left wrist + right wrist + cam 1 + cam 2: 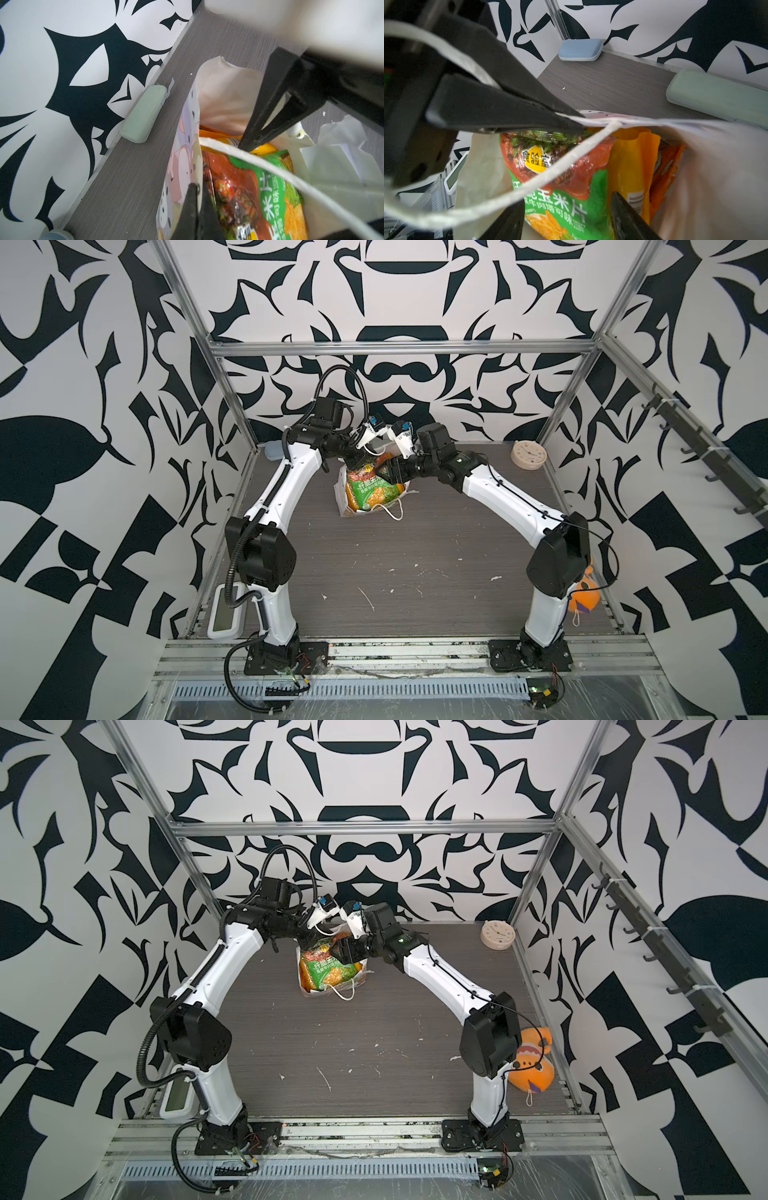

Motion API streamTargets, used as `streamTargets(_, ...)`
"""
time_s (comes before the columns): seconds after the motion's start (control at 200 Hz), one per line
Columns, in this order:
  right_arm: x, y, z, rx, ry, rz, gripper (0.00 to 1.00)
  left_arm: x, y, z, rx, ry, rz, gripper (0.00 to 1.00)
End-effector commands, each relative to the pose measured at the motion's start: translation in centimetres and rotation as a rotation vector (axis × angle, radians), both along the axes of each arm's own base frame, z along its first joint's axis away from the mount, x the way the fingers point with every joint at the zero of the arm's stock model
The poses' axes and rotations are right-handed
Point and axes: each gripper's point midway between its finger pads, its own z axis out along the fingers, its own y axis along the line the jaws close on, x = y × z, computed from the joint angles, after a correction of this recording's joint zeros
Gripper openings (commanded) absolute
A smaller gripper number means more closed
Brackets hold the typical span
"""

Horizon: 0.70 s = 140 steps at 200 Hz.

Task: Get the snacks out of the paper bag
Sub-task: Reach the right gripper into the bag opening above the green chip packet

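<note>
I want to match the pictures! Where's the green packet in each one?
In a top view: green packet mid-picture, in the bag's mouth.
In a top view: same place.
Left wrist: packet under the cord.
Right wrist: packet under the cord too.
Shared landmark: the bag.

I stood in a robot lab test booth. Black-and-white patterned walls (83,448) on shiny metal bars (399,349) closed in my grey table (374,564). My left arm (282,489) and right arm (511,506) were bolted to a near metal rail (407,649).
</note>
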Motion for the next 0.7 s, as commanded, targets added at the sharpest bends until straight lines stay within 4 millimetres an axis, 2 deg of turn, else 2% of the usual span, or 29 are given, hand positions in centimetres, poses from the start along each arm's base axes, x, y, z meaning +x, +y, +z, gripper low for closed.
streamTargets(0.0,1.1,1.1,1.7,0.031,-0.042,-0.02,0.72,-1.4,-1.5,1.8,-0.055,-0.026,-0.065,0.0)
streamTargets(0.105,1.3,1.7,1.4,0.037,-0.03,-0.031,0.7,-1.4,-1.5,1.7,-0.054,-0.023,-0.064,0.0)
streamTargets(0.26,1.5,2.1,1.6,0.072,-0.027,-0.035,0.5,-1.4,-1.5,1.6,-0.052,-0.022,-0.064,0.0)
streamTargets(0.34,1.3,2.1,2.4,0.089,-0.033,-0.031,0.4,-1.3,-1.5,1.7,-0.054,-0.023,-0.062,0.0)
streamTargets(0.525,0.4,1.8,4.1,0.115,-0.053,-0.019,0.32,-1.2,-1.4,1.6,-0.049,-0.026,-0.06,0.0)
streamTargets(0.695,-0.5,1.3,4.9,0.124,-0.065,-0.01,0.21,-1.1,-1.4,1.5,-0.05,-0.022,-0.056,0.0)
